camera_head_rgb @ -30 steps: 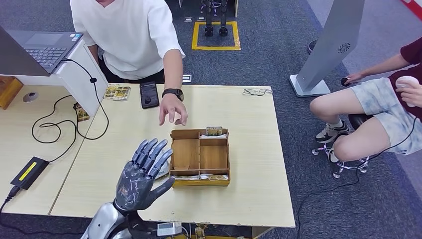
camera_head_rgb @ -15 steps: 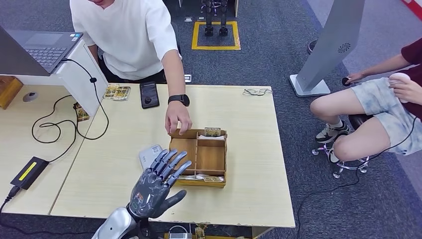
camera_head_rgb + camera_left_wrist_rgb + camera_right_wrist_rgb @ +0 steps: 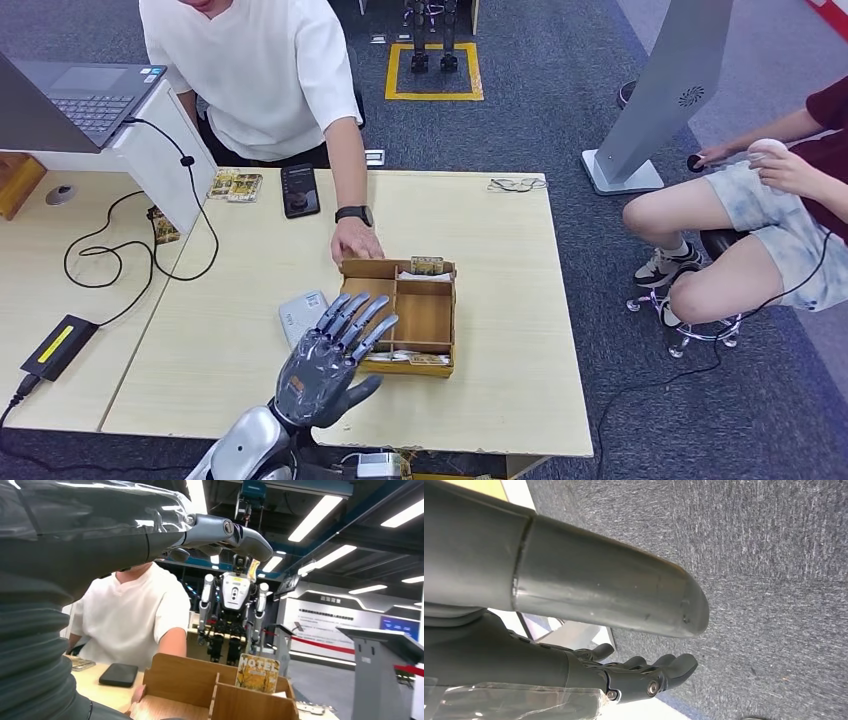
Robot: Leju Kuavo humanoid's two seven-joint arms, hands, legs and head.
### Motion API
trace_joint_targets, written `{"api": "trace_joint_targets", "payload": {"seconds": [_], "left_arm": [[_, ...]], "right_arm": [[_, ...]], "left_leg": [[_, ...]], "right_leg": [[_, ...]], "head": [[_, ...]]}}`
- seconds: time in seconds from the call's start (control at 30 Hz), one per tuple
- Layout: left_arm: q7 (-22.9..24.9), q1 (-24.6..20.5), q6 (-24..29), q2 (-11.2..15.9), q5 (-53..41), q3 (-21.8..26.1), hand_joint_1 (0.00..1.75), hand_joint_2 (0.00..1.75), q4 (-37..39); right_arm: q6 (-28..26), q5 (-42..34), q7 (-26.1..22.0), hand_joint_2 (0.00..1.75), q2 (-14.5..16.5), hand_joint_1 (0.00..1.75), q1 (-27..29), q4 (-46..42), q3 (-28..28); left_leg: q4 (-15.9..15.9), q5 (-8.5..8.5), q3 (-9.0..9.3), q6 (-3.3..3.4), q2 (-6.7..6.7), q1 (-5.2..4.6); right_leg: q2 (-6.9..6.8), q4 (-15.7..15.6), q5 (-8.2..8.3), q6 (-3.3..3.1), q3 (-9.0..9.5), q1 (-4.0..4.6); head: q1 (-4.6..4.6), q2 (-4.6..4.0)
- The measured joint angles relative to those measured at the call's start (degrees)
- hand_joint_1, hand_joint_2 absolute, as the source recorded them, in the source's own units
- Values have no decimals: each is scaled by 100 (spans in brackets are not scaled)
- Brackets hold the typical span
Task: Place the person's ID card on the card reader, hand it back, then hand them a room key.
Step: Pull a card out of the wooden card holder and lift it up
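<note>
Left hand (image 3: 325,362) spread, empty, above bench (image 3: 240,290); hotel card (image 3: 427,264) in wooden box (image 3: 400,318): thin, stiff, slippery, prob. pinch by top edge.

Pale wood worktop (image 3: 500,250). Brown wooden box (image 3: 425,315). Dark grey left hand (image 3: 325,365), silver arm. Person's white shirt (image 3: 260,70). Black phone (image 3: 299,190). Dark grey speckled carpet (image 3: 540,110), yellow floor square (image 3: 434,72).

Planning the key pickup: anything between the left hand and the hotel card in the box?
Nothing directly. Left hand hovers open over the box's near-left corner; card stands at the far wall. A person's hand on the far-left corner sits close beside that path.
</note>
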Motion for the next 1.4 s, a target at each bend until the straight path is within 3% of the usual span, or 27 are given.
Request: {"api": "trace_joint_targets", "payload": {"seconds": [0.37, 0.77, 1.4], "left_arm": [[81, -170, -1, -154, -105, -58, 0, 175, 186], [936, -671, 52, -426, -1142, -140, 0, 175, 925], [1108, -899, -145, -522, -1375, -232, 0, 175, 1723]], "right_arm": [[-9, 0, 5, 0, 0, 0, -4, 2, 6], [-106, 0, 77, 0, -39, 0, -67, 136, 196], [-150, 0, 115, 0, -123, 0, -105, 268, 356]], "left_leg": [[0, 0, 0, 0, 0, 0], [0, 1, 1, 0, 1, 0], [0, 0, -1, 0, 1, 0]], "right_leg": [[0, 0, 0, 0, -2, 0], [2, 0, 1, -1, -1, 0], [2, 0, 1, -1, -2, 0]], "head": [[-1, 0], [0, 0], [0, 0]]}}
